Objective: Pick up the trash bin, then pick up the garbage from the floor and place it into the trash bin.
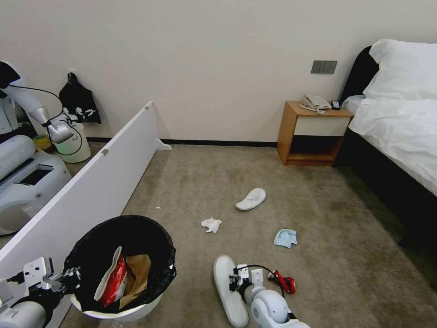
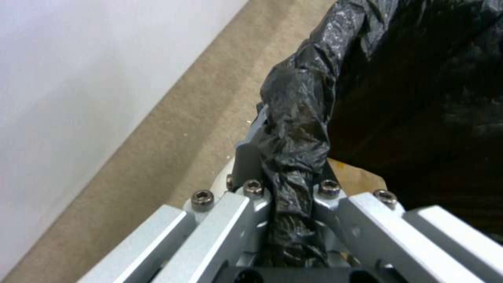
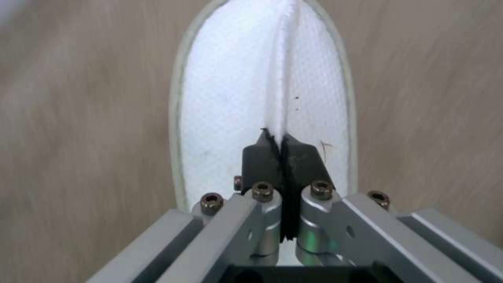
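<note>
In the head view, the trash bin (image 1: 119, 273) sits near and to the left, a white round bin with a black liner bag (image 1: 154, 237) folded over its rim. Inside it lie a red snack packet (image 1: 114, 280) and a crumpled brown paper bag (image 1: 135, 275). The left gripper (image 1: 73, 276) is at the bin's left rim, closed on the liner-covered edge. A long white panel (image 1: 91, 191) runs along the left side of the bin toward the far wall.

On the carpet (image 1: 327, 237), the near slipper (image 1: 227, 289) lies to the right of the bin, with the right gripper (image 1: 236, 280) on it. A crushed red can (image 1: 284, 281) lies just right of that arm. Farther off are a white tissue (image 1: 211, 224), a light-blue mask (image 1: 285, 238) and the far slipper (image 1: 251, 199). A wooden nightstand (image 1: 312, 133) with a telephone (image 1: 315, 102) stands at the far wall beside the bed (image 1: 400, 123) on the right.

In the left wrist view, the left gripper (image 2: 285, 157) is narrow, with the bunched black liner (image 2: 293, 129) and the bin's rim clamped between its fingers (image 2: 245, 157).

In the right wrist view, the right gripper (image 3: 280, 147) is pinched nearly together on a raised fold of the near slipper's (image 3: 230, 118) white fabric.
</note>
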